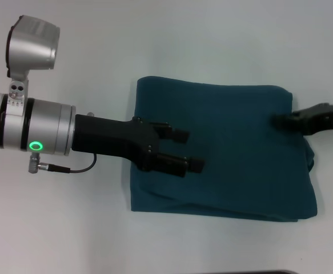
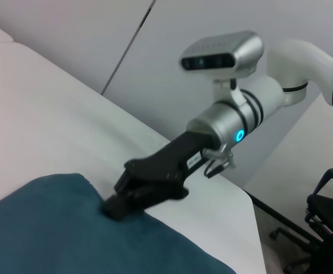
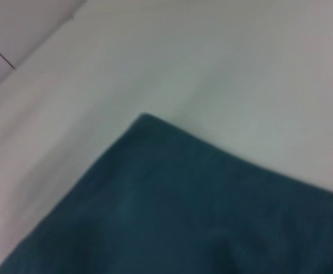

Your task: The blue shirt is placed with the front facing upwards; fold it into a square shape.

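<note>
the blue shirt [image 1: 229, 154] lies on the white table [image 1: 155, 45], already folded into a roughly square bundle of several layers, plain teal cloth on top with no lettering showing. its far edge runs fairly straight, while the near edge and the right side show stacked layers that do not line up, with a bulge of cloth at the right side. the left gripper [image 1: 184, 150] reaches in from the left on its silver arm and sits over the left half of the shirt, its two black fingers [image 1: 177, 135] spread apart with nothing between them; whether they touch the cloth cannot be told. the right gripper [image 1: 280, 121] comes in from the right and its black tip meets the shirt's right edge near the far corner. in the left wrist view the right gripper [image 2: 116, 206] presses down at the border of the shirt [image 2: 69, 234] with its fingers drawn together, though whether cloth is pinched between them cannot be told. the right wrist view shows one corner of the shirt [image 3: 172, 211] lying flat on the table [image 3: 212, 63].
</note>
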